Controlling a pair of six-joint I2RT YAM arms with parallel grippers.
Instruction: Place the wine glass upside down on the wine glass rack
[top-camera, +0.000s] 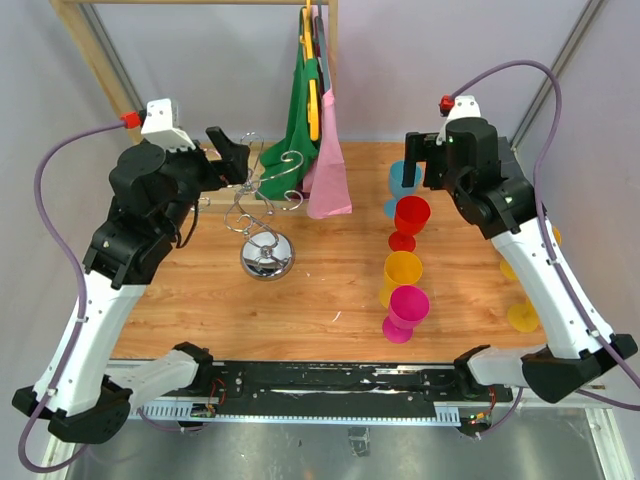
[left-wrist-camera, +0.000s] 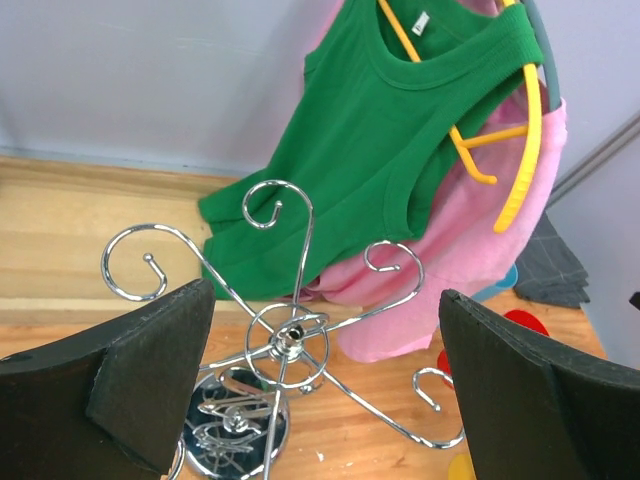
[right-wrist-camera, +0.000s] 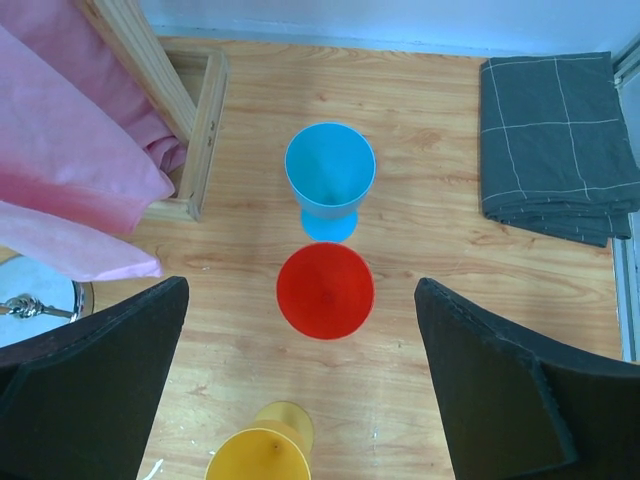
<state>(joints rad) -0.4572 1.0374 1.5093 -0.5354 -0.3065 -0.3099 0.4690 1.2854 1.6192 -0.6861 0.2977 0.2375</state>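
"Wine glass rack (left-wrist-camera: 288, 338): how does it sit against the left hand (top-camera: 235, 155)?"

"That hand's fingers (left-wrist-camera: 150, 390) stand wide apart and grip nothing. It hangs just beside the top of the rack, on its left. In the left wrist view the curled chrome arms and the twisted stem show in the gap between the fingers."

"And the rack itself?"

"Upright on its round mirror base (top-camera: 267, 257), on the left half of the bench (top-camera: 330, 290). Behind it a green top (left-wrist-camera: 400, 150) and a pink garment (left-wrist-camera: 500, 240) hang from a yellow and a grey-blue hanger (left-wrist-camera: 525, 170) on a wooden frame (right-wrist-camera: 200, 130)."

"The right hand (top-camera: 425, 155)?"

"Spread just as wide, nothing in it. It hovers over the far end of a row of glasses, and its wrist view looks straight down into them."

"Which glasses?"

"Going outward from that hand: a blue glass (right-wrist-camera: 330, 170) farthest back, a red glass (right-wrist-camera: 325, 290) just in front of it, then a yellow glass (right-wrist-camera: 258, 455), and a pink glass (top-camera: 408, 305) nearest the arm bases. All four stand on their feet with mouths up, on the right half of the bench, well apart from the rack."

"Anything past them?"

"More yellow glasses (top-camera: 522, 315) sit partly hidden behind the right arm, and a folded grey cloth (right-wrist-camera: 555, 140) lies at the far right edge."
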